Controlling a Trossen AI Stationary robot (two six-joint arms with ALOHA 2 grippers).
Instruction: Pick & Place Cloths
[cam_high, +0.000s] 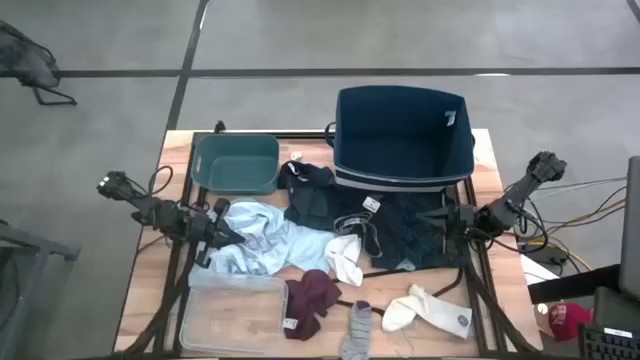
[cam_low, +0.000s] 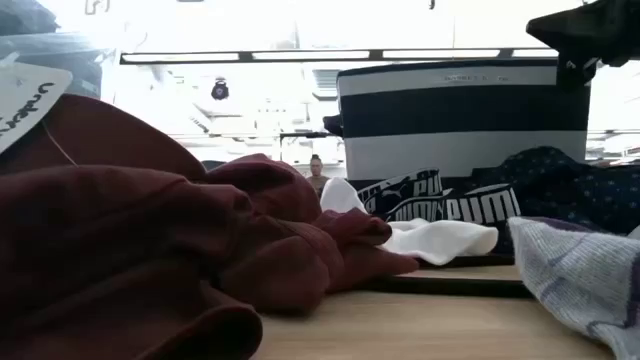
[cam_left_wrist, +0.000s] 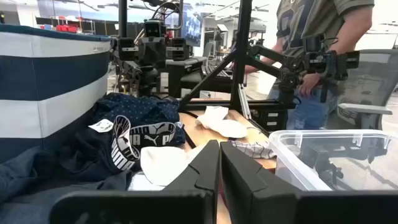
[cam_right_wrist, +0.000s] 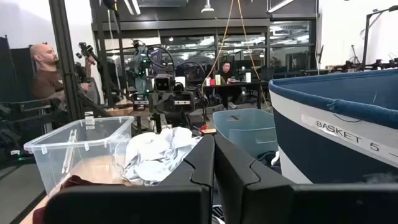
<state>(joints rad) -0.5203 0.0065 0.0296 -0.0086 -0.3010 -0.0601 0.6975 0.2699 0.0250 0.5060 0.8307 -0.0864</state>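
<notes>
At twelve to one o'clock on the wooden table (cam_high: 150, 275), a large navy fabric basket with a white band (cam_high: 402, 135) is stood, with a smaller teal plastic bin (cam_high: 236, 163) at eleven o'clock. Dark navy clothes (cam_high: 385, 225) are spread at the centre, just below the basket. A crumpled light blue shirt (cam_high: 262, 240) is seen at nine o'clock, touching the navy pile. A clear plastic tray (cam_high: 232, 310) lies at seven o'clock, and a maroon piece (cam_high: 312, 297) is bunched just beside it at six o'clock. White socks (cam_high: 430, 308) are laid at five o'clock, another white sock (cam_high: 347, 258) at the centre, and a grey sock (cam_high: 357, 328) at six o'clock. The left gripper (cam_high: 232, 233) is held fully closed at the shirt's edge, with nothing gripped. The right gripper (cam_high: 425, 220) is likewise pressed shut and empty, over the navy clothes at three o'clock.
</notes>
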